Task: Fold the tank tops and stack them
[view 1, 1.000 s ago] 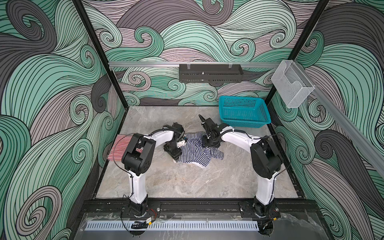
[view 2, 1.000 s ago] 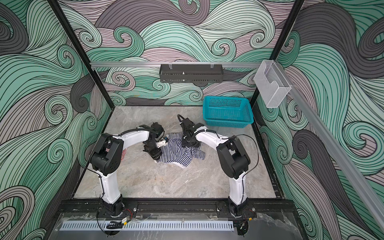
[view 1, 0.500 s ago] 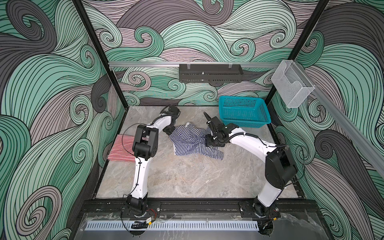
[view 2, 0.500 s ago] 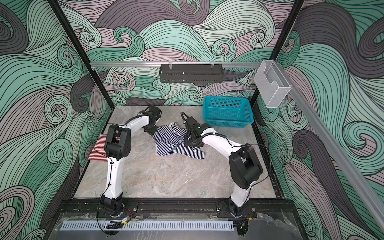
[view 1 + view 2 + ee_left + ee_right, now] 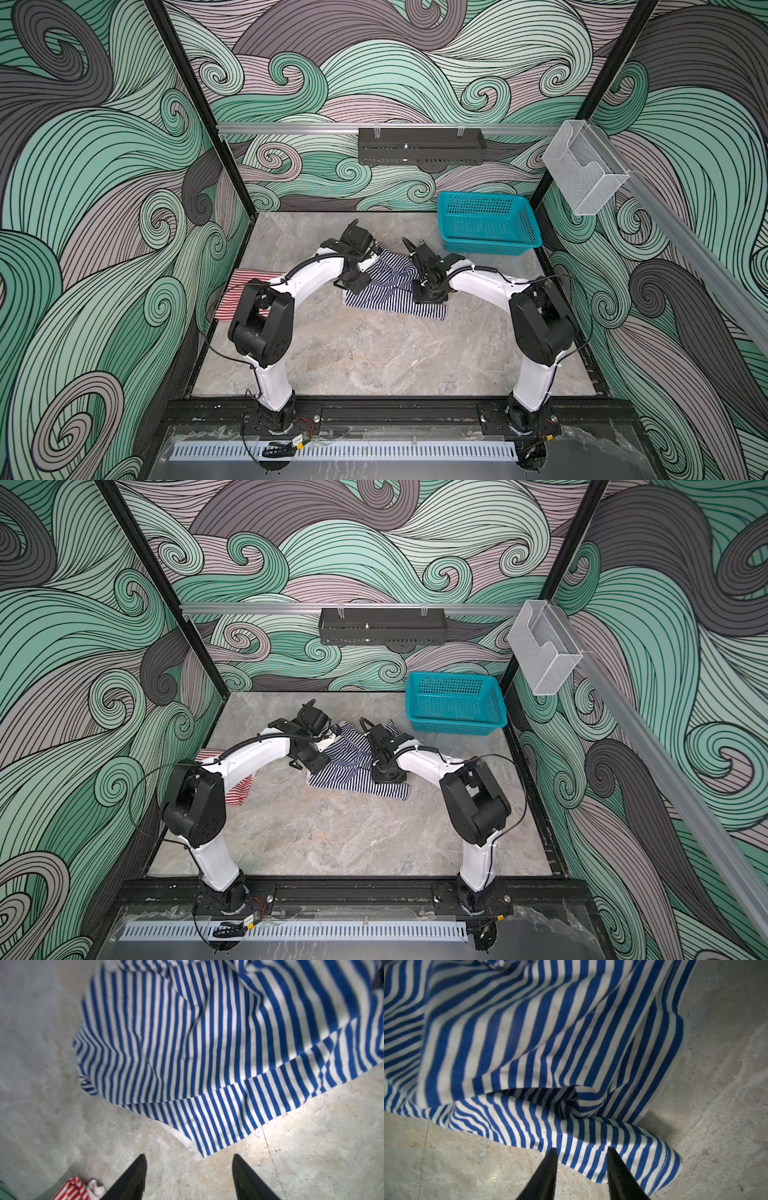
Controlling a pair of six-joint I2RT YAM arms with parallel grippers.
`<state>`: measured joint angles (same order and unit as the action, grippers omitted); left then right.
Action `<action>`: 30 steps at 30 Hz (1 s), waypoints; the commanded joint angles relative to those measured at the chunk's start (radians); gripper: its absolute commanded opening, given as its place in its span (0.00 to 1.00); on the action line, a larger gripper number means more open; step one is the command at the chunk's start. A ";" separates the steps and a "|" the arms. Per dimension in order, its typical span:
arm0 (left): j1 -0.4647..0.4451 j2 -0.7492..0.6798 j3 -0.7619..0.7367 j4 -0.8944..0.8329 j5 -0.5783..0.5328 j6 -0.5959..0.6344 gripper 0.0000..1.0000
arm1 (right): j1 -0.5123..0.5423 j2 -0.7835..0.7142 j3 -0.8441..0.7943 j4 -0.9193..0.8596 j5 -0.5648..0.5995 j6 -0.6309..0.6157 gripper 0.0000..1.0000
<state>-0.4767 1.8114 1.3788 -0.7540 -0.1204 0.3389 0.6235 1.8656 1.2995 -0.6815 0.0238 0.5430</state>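
Navy-and-white tank top point(image 5: 388, 291) front and centre: it's down on the marble-look table point(image 5: 374, 357), toward the back and about midway across. It's rumpled, with ridges and folds running through the stripes. Both arms are bent in over it, one at either end.

At its left end, the left gripper point(image 5: 189, 1156) points down at the table with its jaws spread wide and nothing between them. One pointed corner of the white-edged hem lies just ahead of the gap, but the black fingers point(image 5: 135, 1176) are over bare stone.

At the other end, the right gripper point(image 5: 581, 1149) has its jaws set noticeably narrower, though daylight shows between them. A rolled bit of the striped hem sits right at the fingertips point(image 5: 548, 1167), running across the gap. It's not pinched; the cloth lies slack on the table.

The red-and-white tank top point(image 5: 239, 789) lies off at the left edge of the table, apart from the navy one. The left arm's white link crosses over it and hides part of it. The left wrist view catches just a corner of it, red stripes and pale trim.

Farther out, a teal mesh basket point(image 5: 490, 245) stands in the back right corner, clear of the navy top. A black tray point(image 5: 419, 146) hangs on the back rail, and a white wire-mesh holder point(image 5: 582, 174) on the right-hand rail.
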 commanded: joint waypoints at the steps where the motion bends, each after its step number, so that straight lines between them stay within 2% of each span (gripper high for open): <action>1: 0.003 0.049 -0.008 -0.022 0.029 -0.018 0.68 | 0.003 0.009 -0.019 0.000 -0.001 0.020 0.49; 3: 0.000 0.057 -0.007 -0.031 0.034 -0.020 0.68 | 0.004 -0.020 -0.043 -0.001 0.009 0.027 0.61; 6: -0.001 0.063 -0.030 -0.010 0.042 -0.015 0.68 | 0.002 -0.074 -0.083 -0.003 0.042 0.029 0.65; 10: -0.002 0.145 0.002 -0.013 -0.044 -0.019 0.68 | 0.001 -0.058 -0.118 0.023 0.012 0.037 0.60; 16: 0.001 0.323 0.128 0.010 -0.318 0.022 0.68 | 0.036 -0.005 -0.146 0.087 -0.042 0.075 0.48; 20: 0.025 0.452 0.262 0.027 -0.413 0.073 0.69 | 0.124 0.069 -0.113 0.104 -0.075 0.112 0.46; 24: 0.104 0.587 0.496 0.028 -0.505 0.076 0.69 | 0.242 0.167 -0.009 0.128 -0.139 0.164 0.45; 26: 0.157 0.624 0.635 -0.022 -0.504 0.024 0.69 | 0.294 0.228 0.070 0.144 -0.194 0.196 0.44; 27: 0.190 0.616 0.697 -0.068 -0.464 -0.021 0.69 | 0.320 0.261 0.126 0.158 -0.235 0.210 0.44; 29: 0.244 0.534 0.712 -0.100 -0.352 -0.089 0.69 | 0.360 0.321 0.233 0.179 -0.302 0.232 0.44; 30: 0.268 0.463 0.667 -0.076 -0.301 -0.106 0.68 | 0.376 0.345 0.287 0.197 -0.343 0.240 0.44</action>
<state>-0.2893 2.4004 2.0323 -0.7578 -0.5163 0.3344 0.9501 2.1166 1.5108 -0.5137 -0.1513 0.7151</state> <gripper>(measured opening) 0.686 0.442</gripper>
